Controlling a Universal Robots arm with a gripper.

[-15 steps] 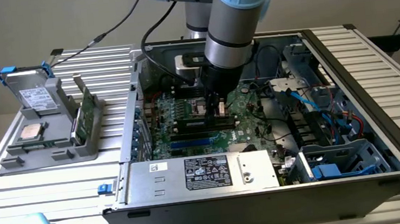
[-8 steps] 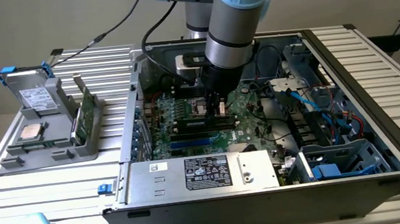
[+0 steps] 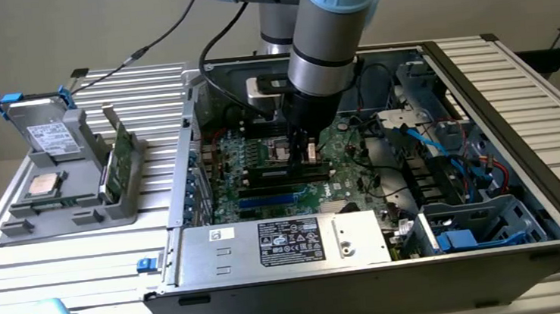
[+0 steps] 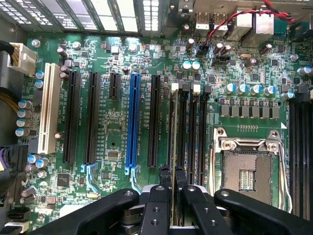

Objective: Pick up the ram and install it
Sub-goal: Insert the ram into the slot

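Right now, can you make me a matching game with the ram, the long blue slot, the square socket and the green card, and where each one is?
Things:
1. ram
2. blue slot
3. processor socket
4. green card

Places:
A. standing in the grey holder, outside the computer case
B. between black slots on the motherboard
C. pinched in the claw
D. beside the memory slots, with nothing in it

Pairs: 1-C, 2-B, 3-D, 4-A
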